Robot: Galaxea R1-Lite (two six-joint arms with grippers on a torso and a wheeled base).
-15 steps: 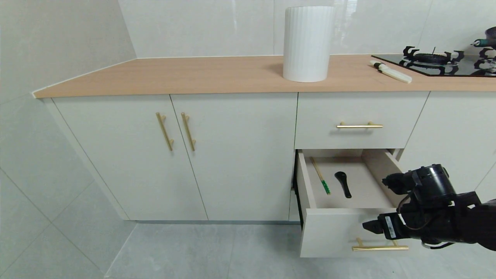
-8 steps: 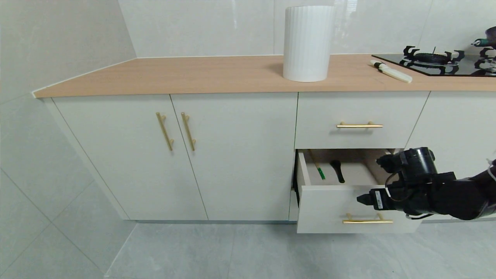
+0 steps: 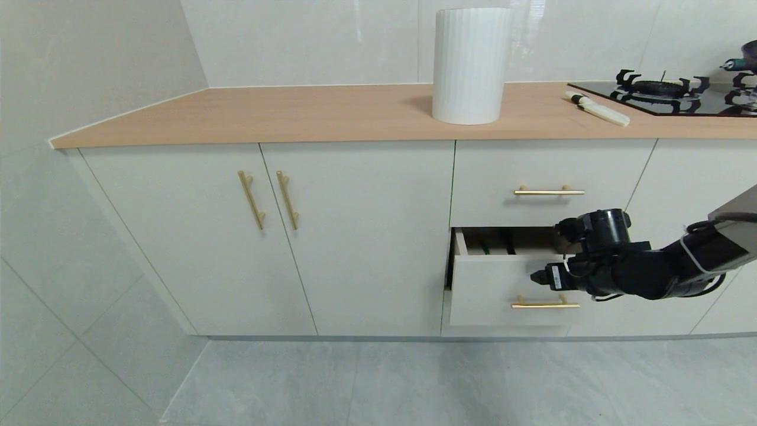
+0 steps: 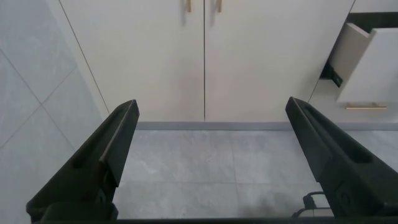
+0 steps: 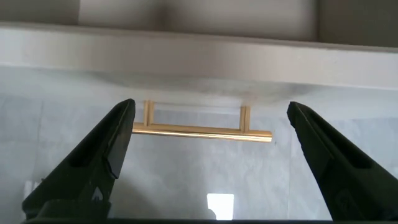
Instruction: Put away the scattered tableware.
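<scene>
The tableware lies in the lower drawer (image 3: pixel 502 290), which stands about half open; through the gap I can just make out a green-tipped stick (image 3: pixel 485 244) with a dark piece beside it (too shadowed to name). The right claw (image 3: pixel 541 277) sits at the drawer front just above the brass handle (image 3: pixel 545 305), its fingers spread wide and holding nothing; whether it touches the panel I cannot tell. The step looks like shutting the drawer. To do it well, press flat on the panel near its middle and in line with the runners, keep the fingers clear of the handle, and ease off at the end so nothing inside slides. The left claw (image 4: pixel 211 106) hangs wide open and empty over the floor; above, the counter (image 3: pixel 295 115) carries a white ribbed canister (image 3: pixel 470 65).
</scene>
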